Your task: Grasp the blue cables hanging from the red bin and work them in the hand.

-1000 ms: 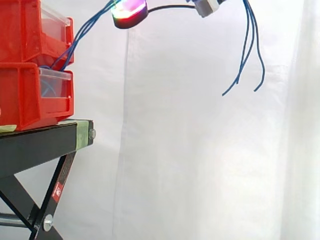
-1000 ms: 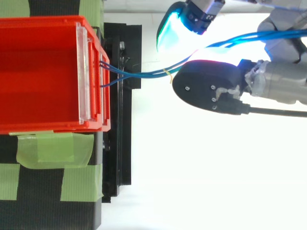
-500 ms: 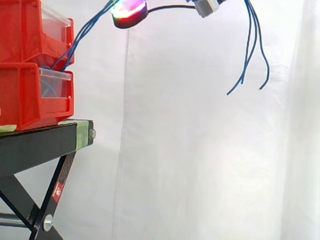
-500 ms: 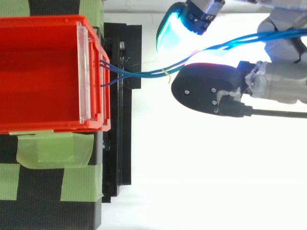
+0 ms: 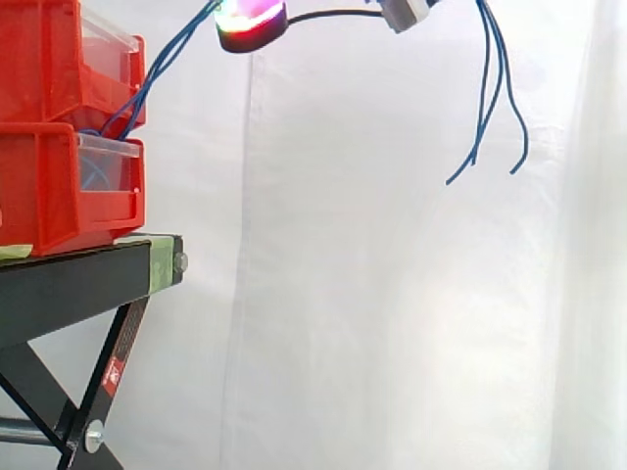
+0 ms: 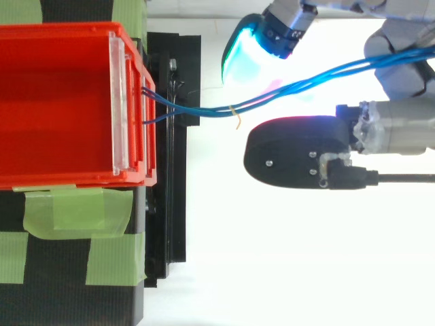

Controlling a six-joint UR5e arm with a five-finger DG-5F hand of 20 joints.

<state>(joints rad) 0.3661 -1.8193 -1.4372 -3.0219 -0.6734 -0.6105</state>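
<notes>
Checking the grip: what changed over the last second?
The hand slid its black-backed fingertip off the blue cables, away from the cyan fingertip, uncovering them. The cables' loose ends swung slightly. The red bin and the cables' run to the hand stayed.

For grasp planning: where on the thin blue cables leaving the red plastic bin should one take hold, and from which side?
Probably at the small yellow tie, where the thin blue cables bunch together clear of the red plastic bin; pinch from either side, crosswise.
</notes>
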